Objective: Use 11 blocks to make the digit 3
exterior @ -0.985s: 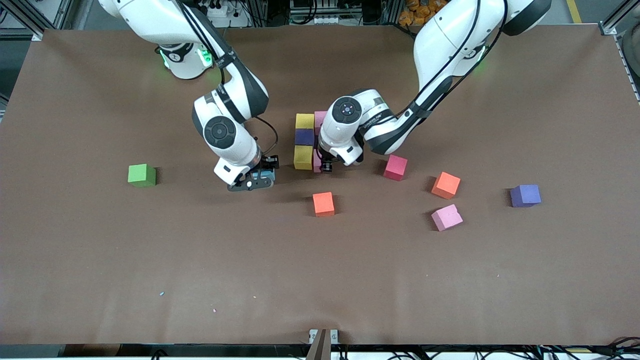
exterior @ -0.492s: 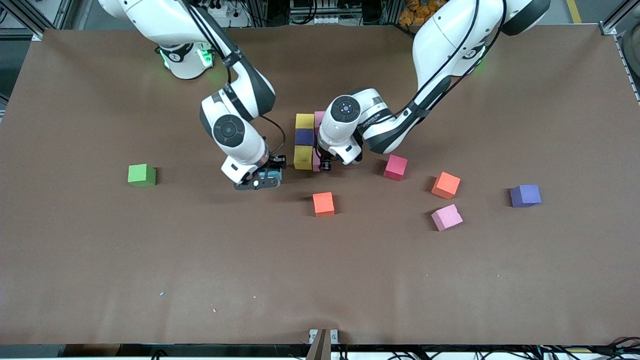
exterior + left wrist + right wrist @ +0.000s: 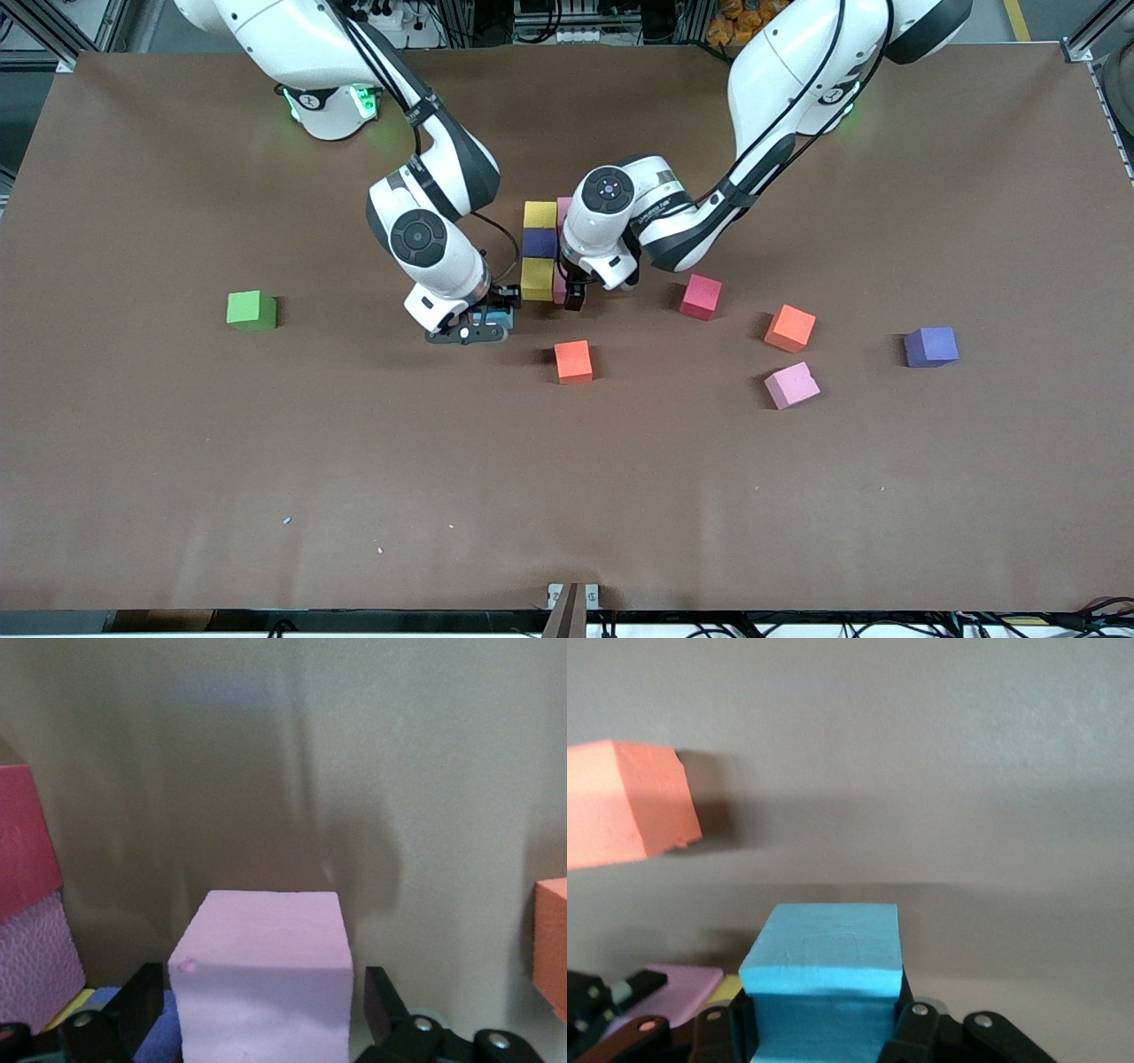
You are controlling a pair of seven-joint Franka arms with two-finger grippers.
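The left gripper [image 3: 266, 1028] stands wide around the pink block [image 3: 261, 979] just set against the figure [image 3: 539, 251]. The right gripper [image 3: 824, 1028] grips the blue block [image 3: 824, 979] beside it; that goes in next.

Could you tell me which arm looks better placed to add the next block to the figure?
Probably the right: its gripper is shut on the blue block beside the figure. The left gripper stands open around a pink block already placed.
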